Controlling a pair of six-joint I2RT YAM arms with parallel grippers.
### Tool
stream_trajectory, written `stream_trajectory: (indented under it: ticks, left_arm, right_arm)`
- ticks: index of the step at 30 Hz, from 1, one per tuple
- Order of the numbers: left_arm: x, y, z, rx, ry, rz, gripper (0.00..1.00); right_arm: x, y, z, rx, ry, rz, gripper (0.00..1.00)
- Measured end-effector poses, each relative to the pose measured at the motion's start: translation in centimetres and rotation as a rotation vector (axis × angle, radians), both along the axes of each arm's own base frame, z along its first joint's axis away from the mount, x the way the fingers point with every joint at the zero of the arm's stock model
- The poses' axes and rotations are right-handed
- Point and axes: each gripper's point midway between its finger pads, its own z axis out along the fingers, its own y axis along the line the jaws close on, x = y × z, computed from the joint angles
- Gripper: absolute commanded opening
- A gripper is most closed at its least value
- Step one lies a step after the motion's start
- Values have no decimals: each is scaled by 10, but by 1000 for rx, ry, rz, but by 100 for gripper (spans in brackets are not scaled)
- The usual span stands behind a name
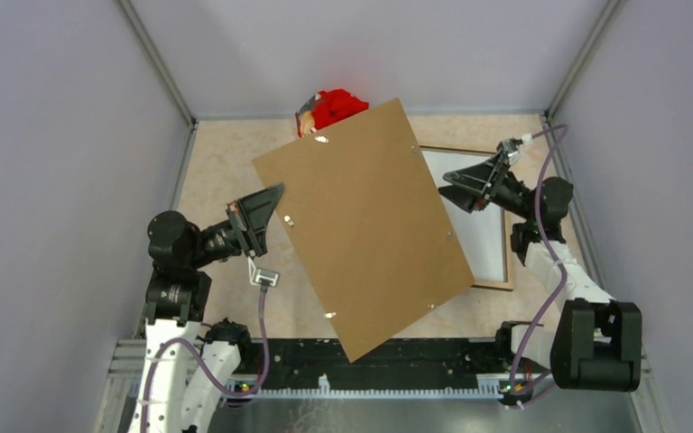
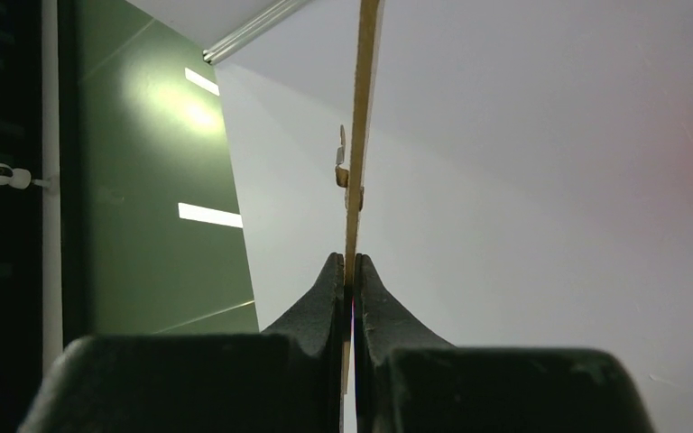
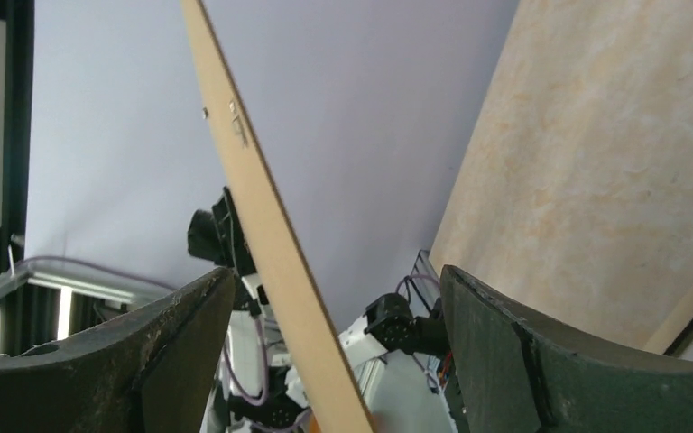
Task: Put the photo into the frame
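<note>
Brown board back up, the photo (image 1: pixel 370 225) was held tilted above the desk (image 1: pixel 226 171), pinched at one edge in the left claw (image 1: pixel 278 197). The right claw (image 1: pixel 456 194) was spread wide around the opposite edge. So supported, it could be turned and lowered into the frame (image 1: pixel 508 248).

Beige table (image 1: pixel 226 171) bears the frame (image 1: pixel 485 225) at right, red bundle (image 1: pixel 336 108) at back

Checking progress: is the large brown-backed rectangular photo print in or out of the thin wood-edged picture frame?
Out. The left gripper holds the photo aloft, brown back up; the frame lies separately on the table.
</note>
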Motion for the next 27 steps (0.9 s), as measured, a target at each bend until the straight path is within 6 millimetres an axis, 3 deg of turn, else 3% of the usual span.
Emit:
stream_trajectory:
  ticks: [6,9,12,16,18,21,22,24,26,27]
  left_arm:
    - [8,0,0,-1,-15,6,0]
    - [11,1,0,-1,-16,13,0]
    - [10,1,2,-2,-27,14,0]
    - [11,1,5,-4,-44,17,0]
    - [13,1,4,-3,-43,18,5]
    - [19,2,-5,-2,-16,25,28]
    - [23,2,-8,-2,-4,32,41]
    - [33,4,-18,0,32,50,78]
    - [45,6,-28,3,67,71,96]
    - [53,8,-36,3,98,88,98]
  right_arm:
    - [-29,19,18,25,-107,132,83]
    - [-41,33,17,14,-130,196,77]
    - [-47,41,16,5,-134,229,62]
    - [-52,43,18,5,-146,251,34]
    - [-56,43,22,12,-157,261,24]
    - [-67,43,31,18,-188,281,6]
    - [-71,43,34,18,-194,287,3]
    - [-83,42,41,10,-222,298,0]
    - [-95,41,45,-16,-261,296,0]
    - [-100,40,44,-36,-267,293,0]
